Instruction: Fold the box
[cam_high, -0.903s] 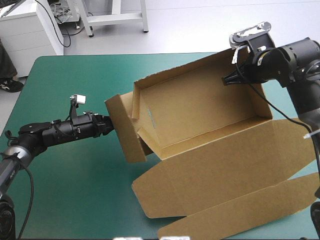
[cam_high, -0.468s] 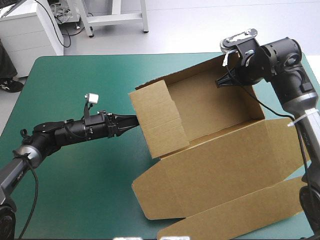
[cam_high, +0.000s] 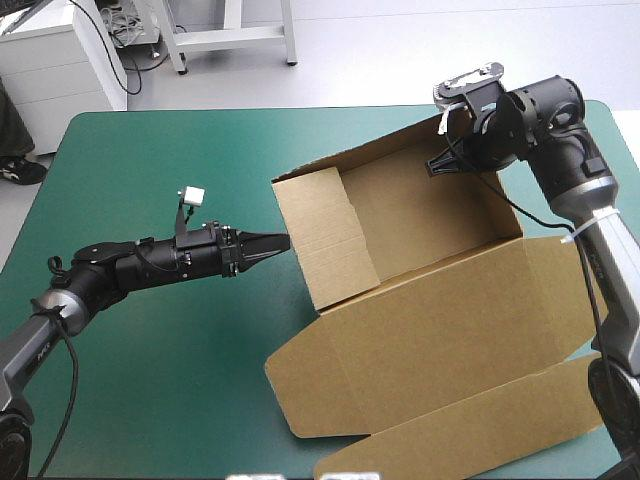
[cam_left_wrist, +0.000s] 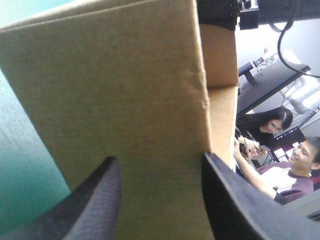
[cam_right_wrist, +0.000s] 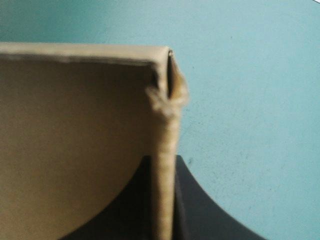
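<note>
Right jaws pinch a box (cam_high: 420, 225) wall, left jaws apart facing another

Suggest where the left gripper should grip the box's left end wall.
Probably the free edge of its folded-in flap, one finger each side: the wall's top edge is a fold. The left gripper, open, faces only its flat outer face.
</note>
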